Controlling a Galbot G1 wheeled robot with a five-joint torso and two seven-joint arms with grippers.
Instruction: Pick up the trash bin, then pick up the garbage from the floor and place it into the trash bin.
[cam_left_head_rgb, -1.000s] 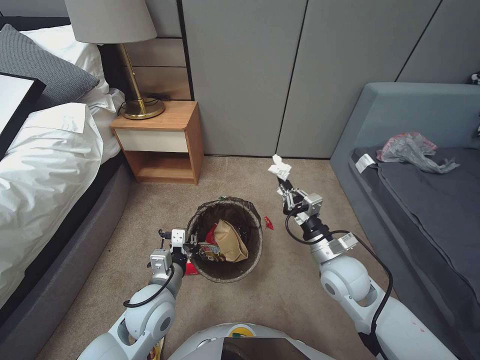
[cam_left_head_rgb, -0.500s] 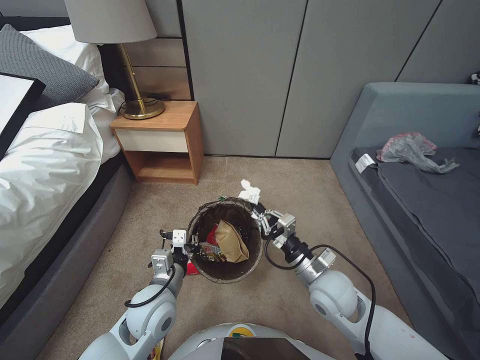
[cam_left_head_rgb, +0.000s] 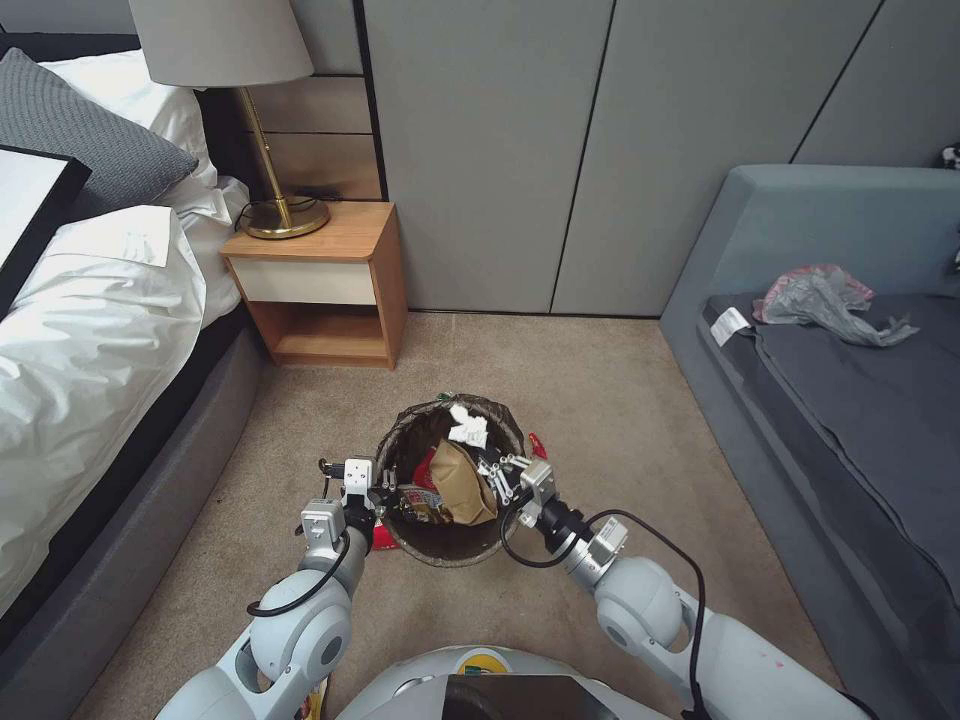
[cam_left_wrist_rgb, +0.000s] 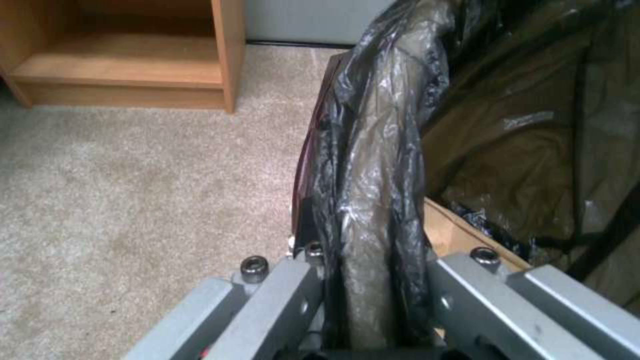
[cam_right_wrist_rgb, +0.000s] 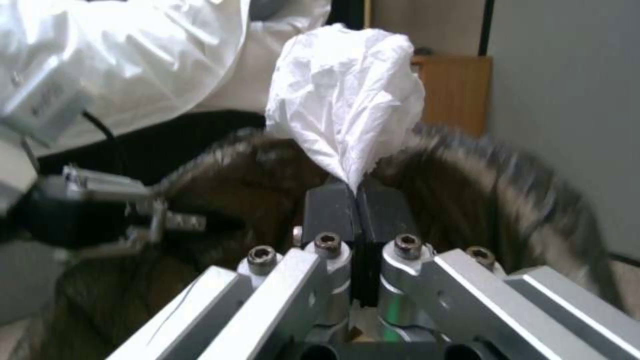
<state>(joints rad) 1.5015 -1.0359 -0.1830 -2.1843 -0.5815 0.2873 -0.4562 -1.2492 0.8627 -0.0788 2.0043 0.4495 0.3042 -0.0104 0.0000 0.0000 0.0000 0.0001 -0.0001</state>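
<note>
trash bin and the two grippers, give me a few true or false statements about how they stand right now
1. The right gripper is shut on the tissue wad. True.
2. The tissue wad is lying on the carpet beside the nightstand. False: in the head view it is held over the open trash bin.
3. The left gripper clamps the bin's rim, bag liner included. True.
4. The trash bin is empty. False: a crumpled brown paper bag and other litter lie inside.
5. A tiny red scrap lies on the carpet next to the bin. True.
</note>
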